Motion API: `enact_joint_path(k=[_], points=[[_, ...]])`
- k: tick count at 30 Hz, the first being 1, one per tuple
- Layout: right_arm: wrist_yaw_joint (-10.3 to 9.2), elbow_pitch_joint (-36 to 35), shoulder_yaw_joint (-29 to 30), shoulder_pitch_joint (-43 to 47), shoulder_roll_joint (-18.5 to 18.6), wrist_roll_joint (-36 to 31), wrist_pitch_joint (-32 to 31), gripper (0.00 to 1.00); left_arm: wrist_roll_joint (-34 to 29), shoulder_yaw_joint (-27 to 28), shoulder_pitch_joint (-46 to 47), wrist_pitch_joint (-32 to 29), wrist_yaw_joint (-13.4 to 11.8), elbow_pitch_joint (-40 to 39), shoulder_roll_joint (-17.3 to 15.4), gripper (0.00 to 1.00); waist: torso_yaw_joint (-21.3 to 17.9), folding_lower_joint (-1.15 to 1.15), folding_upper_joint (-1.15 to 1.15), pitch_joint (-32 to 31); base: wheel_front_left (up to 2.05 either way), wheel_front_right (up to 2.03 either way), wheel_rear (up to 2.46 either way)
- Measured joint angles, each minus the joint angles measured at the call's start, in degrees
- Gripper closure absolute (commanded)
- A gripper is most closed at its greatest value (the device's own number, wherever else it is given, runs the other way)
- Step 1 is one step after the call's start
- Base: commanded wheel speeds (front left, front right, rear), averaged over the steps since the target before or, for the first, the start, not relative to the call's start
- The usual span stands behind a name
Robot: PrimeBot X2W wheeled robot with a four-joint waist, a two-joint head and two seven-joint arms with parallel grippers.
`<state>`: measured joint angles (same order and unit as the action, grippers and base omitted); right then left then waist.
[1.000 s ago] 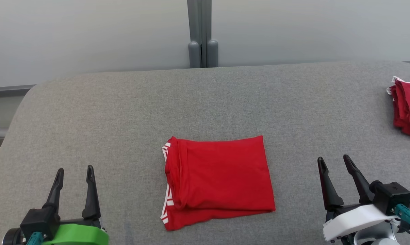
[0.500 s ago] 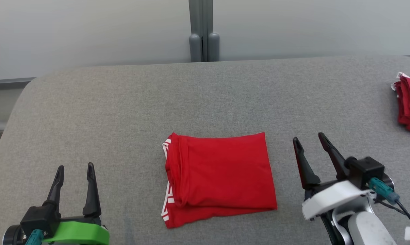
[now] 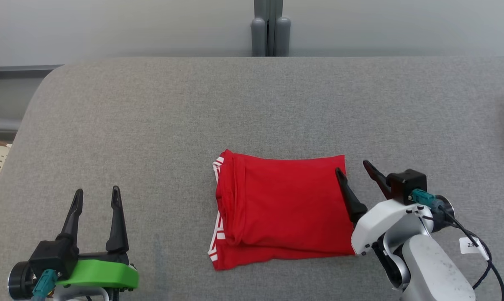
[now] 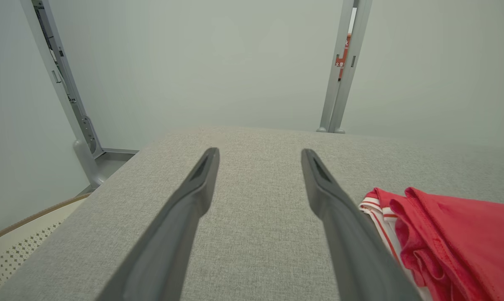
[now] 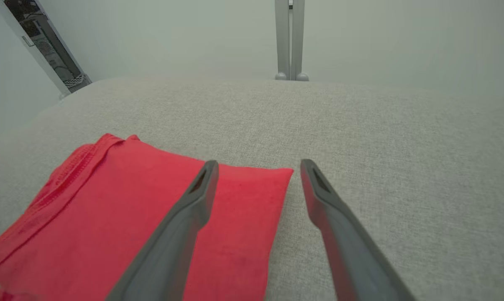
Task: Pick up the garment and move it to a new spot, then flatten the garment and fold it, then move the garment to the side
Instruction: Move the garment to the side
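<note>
Grey padded table (image 3: 151, 125) is carrying the folded red garment (image 3: 281, 209) just below centre in the head view, left gripper (image 3: 98, 190) idling spread at 8 o'clock, right gripper (image 3: 353, 167), spread, straddling its 3 o'clock edge. Left wrist view: garment (image 4: 456, 238) lying at 4 o'clock. Right wrist view: one finger hovering over cloth, one over table. Likely moving it aside: pinch every layer. Unreadable: post sticker (image 4: 340, 62), cable tag (image 3: 471, 245).

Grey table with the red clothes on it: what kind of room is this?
Probably a robot lab or test booth: a grey fabric-covered table, bare pale wall panels joined by a metal post, and one folded red garment.
</note>
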<state>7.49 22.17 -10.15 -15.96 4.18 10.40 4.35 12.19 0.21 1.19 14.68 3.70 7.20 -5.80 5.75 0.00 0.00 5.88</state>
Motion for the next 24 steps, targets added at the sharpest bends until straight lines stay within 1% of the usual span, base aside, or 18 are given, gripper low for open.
enact_joint_path(k=[6,13,14,15,17,20,24], points=[[0.0,8.7,0.1,-0.8,-0.6,0.2,1.1,0.0,0.4,-0.6,1.4,0.1,0.0,0.5,0.4,0.0,1.3,0.0,0.0,2.1,0.0,0.0,0.0],[0.01,16.7,-1.1,-2.3,-1.3,2.1,3.4,0.0,0.4,-0.9,2.3,0.1,0.0,1.1,0.6,0.0,2.3,0.0,0.0,3.9,0.0,0.0,0.0],[0.02,17.7,-1.5,-2.6,-1.3,2.9,3.6,0.03,0.4,-0.9,2.4,0.1,0.0,1.1,0.6,0.0,2.4,0.0,0.0,4.1,0.0,0.0,0.0],[0.03,18.1,-2.6,-2.8,-1.3,4.9,3.9,0.98,0.4,-0.9,2.4,0.3,0.0,1.2,0.6,0.0,2.5,0.0,0.0,4.3,0.0,0.0,0.0],[-0.01,18.7,-4.4,-3.2,-1.1,7.8,4.9,1.0,0.4,-0.9,2.4,0.3,0.0,1.4,0.6,0.0,2.5,0.0,0.0,4.6,0.0,0.0,0.0],[0.0,19.9,-6.0,-4.3,-1.3,9.1,6.3,1.0,0.4,-0.8,2.6,0.3,0.0,1.5,0.7,0.0,2.0,0.0,0.0,4.8,0.0,0.0,0.0],[0.08,21.7,-5.0,-7.9,-1.5,7.1,6.8,1.0,0.4,-1.0,3.1,0.4,0.0,1.2,0.9,0.0,1.0,0.0,0.0,5.6,0.0,0.0,0.0]])
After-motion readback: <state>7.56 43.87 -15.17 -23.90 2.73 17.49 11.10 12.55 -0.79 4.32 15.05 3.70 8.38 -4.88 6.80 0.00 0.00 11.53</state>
